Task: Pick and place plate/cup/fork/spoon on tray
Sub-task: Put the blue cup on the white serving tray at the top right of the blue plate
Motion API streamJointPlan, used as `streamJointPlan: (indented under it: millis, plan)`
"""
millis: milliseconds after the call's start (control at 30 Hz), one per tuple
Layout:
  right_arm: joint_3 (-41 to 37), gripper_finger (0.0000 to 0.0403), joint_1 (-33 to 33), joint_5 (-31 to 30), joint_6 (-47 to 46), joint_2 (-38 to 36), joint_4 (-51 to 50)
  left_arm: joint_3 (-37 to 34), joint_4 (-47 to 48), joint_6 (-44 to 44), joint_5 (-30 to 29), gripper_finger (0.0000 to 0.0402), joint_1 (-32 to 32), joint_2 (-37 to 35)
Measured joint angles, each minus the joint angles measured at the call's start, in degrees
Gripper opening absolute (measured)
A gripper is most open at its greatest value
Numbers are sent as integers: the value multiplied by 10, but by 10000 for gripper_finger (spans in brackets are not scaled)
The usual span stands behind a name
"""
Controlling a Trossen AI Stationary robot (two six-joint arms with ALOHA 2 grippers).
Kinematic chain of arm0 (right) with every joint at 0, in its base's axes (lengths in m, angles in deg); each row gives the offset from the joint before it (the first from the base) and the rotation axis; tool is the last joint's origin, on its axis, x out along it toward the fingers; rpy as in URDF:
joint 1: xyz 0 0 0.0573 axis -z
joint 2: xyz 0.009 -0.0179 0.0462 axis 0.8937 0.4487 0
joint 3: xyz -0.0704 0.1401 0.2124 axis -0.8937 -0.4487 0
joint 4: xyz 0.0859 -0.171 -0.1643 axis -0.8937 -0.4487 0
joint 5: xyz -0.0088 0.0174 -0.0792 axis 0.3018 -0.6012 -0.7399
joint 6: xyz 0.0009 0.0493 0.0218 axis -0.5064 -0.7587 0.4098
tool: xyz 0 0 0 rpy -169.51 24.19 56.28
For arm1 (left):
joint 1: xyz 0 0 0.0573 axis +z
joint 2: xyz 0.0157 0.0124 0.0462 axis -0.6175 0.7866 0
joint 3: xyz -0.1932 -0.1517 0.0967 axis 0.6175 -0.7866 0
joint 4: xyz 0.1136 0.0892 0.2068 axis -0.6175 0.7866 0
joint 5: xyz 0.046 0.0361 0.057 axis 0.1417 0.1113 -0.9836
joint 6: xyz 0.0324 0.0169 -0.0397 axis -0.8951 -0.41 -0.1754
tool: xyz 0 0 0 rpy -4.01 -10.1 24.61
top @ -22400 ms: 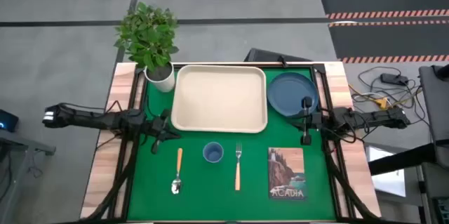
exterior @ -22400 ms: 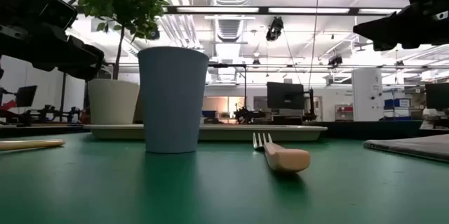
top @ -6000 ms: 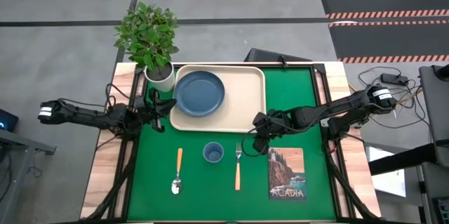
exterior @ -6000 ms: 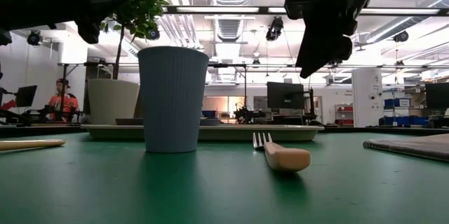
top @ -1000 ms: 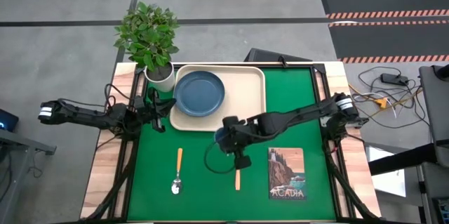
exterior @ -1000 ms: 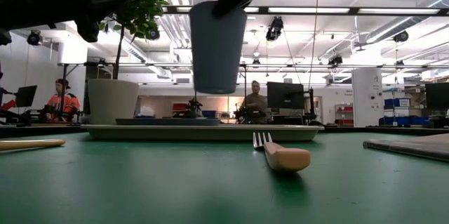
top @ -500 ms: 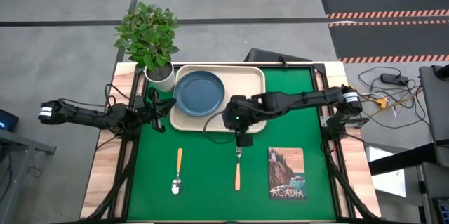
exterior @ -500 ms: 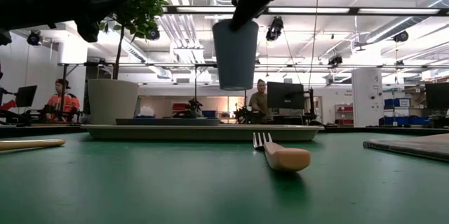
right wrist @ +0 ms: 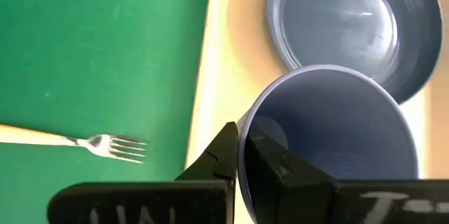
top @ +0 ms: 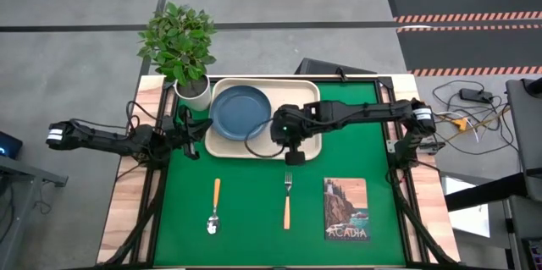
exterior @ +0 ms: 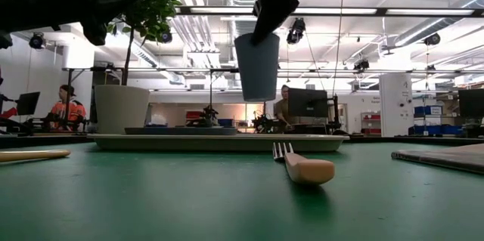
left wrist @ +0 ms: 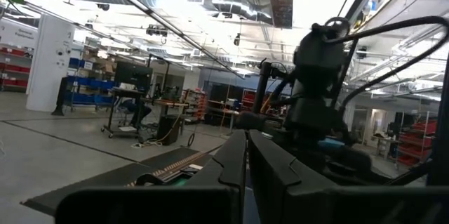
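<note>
My right gripper is shut on the light-blue cup and holds it in the air above the right half of the cream tray. The slate-blue plate lies on the tray's left half. The fork and the spoon lie flat on the green mat, near of the tray. My left gripper waits shut beside the tray's left edge, touching nothing. My right gripper holds the cup by its rim, one finger outside the wall and one inside. The fingers come from above, slanting down. The cup hangs below them, mouth up and slightly tilted, clear of the tray.
A potted plant in a white pot stands at the tray's far left corner. An "ACADIA" picture card lies on the mat at the near right. People show in the room beyond the table.
My right gripper has carried the cup toward the table's far edge, from above the green mat near the fork's tines to above the tray's right half. The cup stays lifted clear and mouth up in the hold.
</note>
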Motion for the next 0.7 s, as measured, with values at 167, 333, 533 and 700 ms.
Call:
streamJointPlan:
  millis: [167, 333, 533, 700]
  plan:
    - [0, 9, 47, -1, 20, 0, -2, 0, 0, 0, 0, 0, 0, 0]
    - [0, 9, 104, 0, 28, 0, -2, 0, 0, 0, 0, 0, 0, 0]
    - [-6, 9, 170, 5, 39, 9, 32, 0, 0, -1, 0, 0, 0, 0]
    - [-28, 9, 213, 11, 41, 20, 90, 0, 0, -2, 0, 0, 0, 0]
